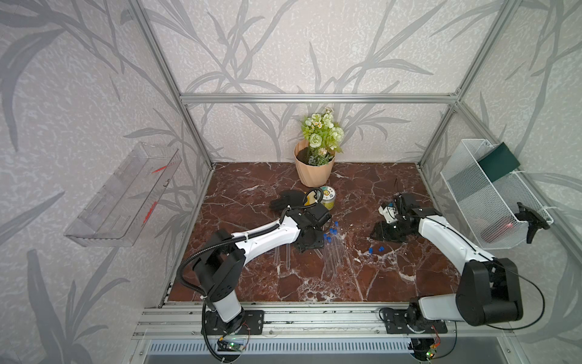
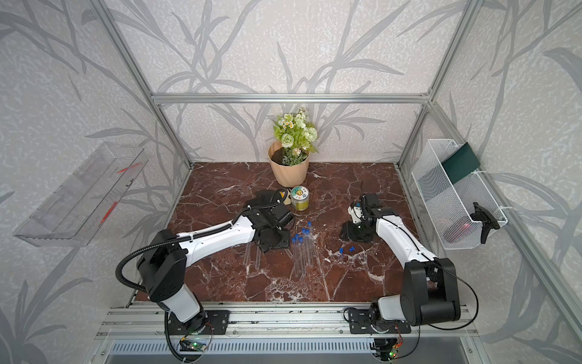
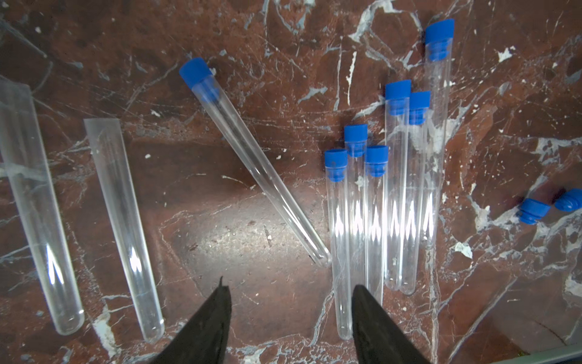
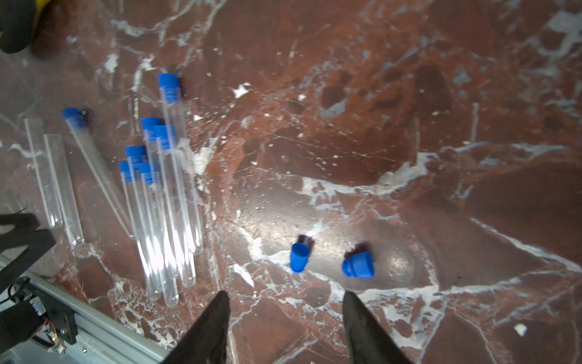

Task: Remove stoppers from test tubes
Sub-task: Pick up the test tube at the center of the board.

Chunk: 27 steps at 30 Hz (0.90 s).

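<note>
Shows left gripper (image 3: 289, 283) parted and empty, nearer arm to capped test tubes (image 3: 393, 195) lying on marble tabletop (image 3: 220, 220). Finds one slanted tube (image 3: 252, 164) just ahead of its jaws, axis diagonal, stopper (image 3: 195, 71) at far end. Shows right gripper (image 4: 285, 293) parted, empty, near two loose stoppers (image 4: 299, 257).

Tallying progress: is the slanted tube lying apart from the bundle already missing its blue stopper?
No, in the left wrist view the slanted tube has a blue stopper plugged into its mouth.

Test tubes (image 1: 332, 258) faint from above; glove (image 1: 283, 200) apparently half behind left arm (image 1: 267, 233)
</note>
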### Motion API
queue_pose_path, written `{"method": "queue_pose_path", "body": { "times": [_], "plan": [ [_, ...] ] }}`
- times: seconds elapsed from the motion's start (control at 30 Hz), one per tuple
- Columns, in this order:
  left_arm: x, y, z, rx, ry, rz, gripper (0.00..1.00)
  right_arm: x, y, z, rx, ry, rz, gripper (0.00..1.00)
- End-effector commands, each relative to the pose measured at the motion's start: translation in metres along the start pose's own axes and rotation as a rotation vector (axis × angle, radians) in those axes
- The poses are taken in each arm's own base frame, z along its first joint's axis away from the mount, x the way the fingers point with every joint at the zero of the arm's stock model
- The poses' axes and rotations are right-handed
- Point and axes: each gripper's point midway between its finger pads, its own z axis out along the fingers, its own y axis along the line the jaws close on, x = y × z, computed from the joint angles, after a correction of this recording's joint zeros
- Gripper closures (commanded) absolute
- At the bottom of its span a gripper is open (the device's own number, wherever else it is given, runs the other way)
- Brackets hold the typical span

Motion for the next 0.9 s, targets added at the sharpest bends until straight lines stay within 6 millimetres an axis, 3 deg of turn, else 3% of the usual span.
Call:
{"method": "queue_pose_path", "body": {
  "times": [0.0,0.17,0.4,0.63,0.87],
  "plan": [
    [-0.009,0.003,-0.002,-0.045,-0.022,-0.081,0.39,0.002,0.031,-0.017,-0.071,-0.019,-0.068,0.35],
    [-0.014,0.005,-0.002,-0.084,-0.035,-0.140,0.39,0.007,0.046,-0.025,-0.109,-0.057,-0.144,0.21],
    [-0.015,0.006,0.004,-0.113,-0.015,-0.164,0.39,0.004,0.065,-0.044,-0.140,-0.139,-0.238,0.12],
    [-0.016,0.018,0.016,-0.150,-0.003,-0.223,0.42,0.006,0.081,-0.042,-0.180,-0.127,-0.291,0.07],
    [-0.027,0.019,0.030,-0.128,0.002,-0.242,0.43,0.002,0.093,-0.040,-0.225,-0.109,-0.306,0.06]
  ]
}}
